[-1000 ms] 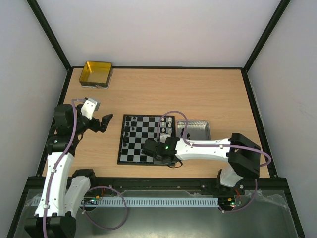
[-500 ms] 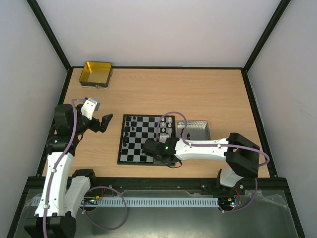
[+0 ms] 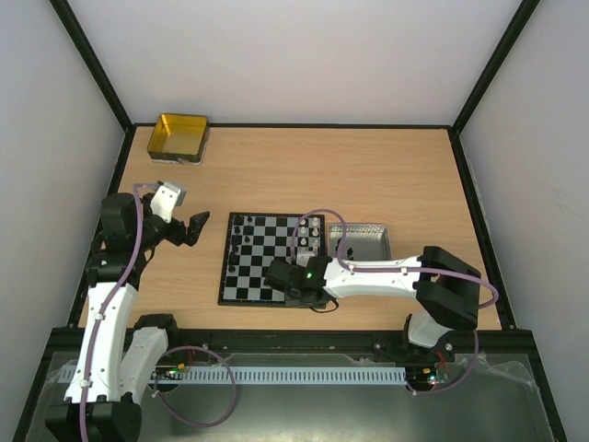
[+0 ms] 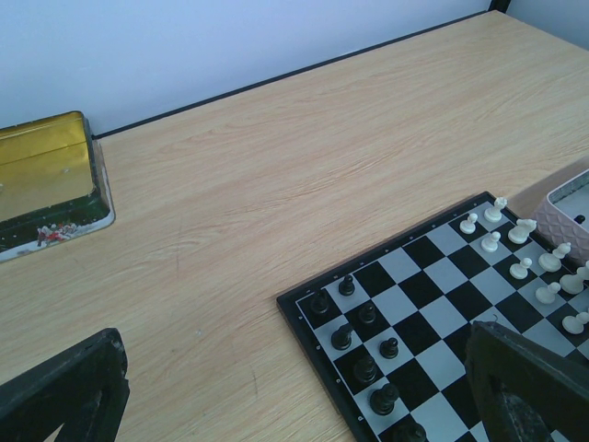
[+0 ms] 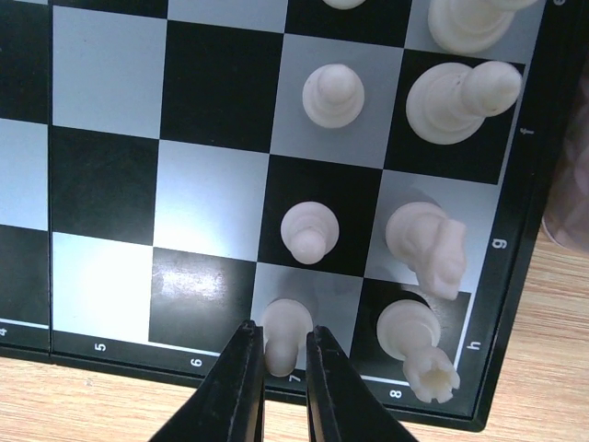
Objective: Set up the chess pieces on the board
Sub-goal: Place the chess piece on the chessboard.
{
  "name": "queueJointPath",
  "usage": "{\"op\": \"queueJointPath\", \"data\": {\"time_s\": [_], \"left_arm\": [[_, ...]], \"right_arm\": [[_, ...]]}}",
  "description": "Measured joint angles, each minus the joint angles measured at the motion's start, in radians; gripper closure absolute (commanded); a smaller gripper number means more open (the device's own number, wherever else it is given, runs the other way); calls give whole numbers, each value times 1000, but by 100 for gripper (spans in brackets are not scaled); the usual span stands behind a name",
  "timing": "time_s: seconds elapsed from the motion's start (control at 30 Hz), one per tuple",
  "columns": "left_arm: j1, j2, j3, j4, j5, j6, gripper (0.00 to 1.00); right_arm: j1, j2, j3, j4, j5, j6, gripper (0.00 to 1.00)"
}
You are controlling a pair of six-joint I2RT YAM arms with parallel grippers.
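place: robot lab cell | evidence: white walls (black-framed), wooden table

boards: just one board
black pieces: I count eight in the left wrist view, could be a couple more lower down
white pieces: eight in the right wrist close-up, two of them cut off at the top
pawns among those: four, counting the white pawn at the bottom
tins: one gold tin
trays: one grey tray
arms: two, left arm and right arm
grippers: two as well, left gripper and right gripper
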Motion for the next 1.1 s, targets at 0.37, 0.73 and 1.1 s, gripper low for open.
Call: {"op": "queueJointPath", "data": {"time_s": [0.37,0.73,1.1], "left_arm": [[0,0,0,0,0,0,1],[0,0,0,0,0,0,1],[0,2,0,0,0,0,1]], "right_arm": [[0,3,-6,4,0,0,88],[0,3,-2,-3,4,0,85],[-5,-23,37,-47,34,0,81]]}}
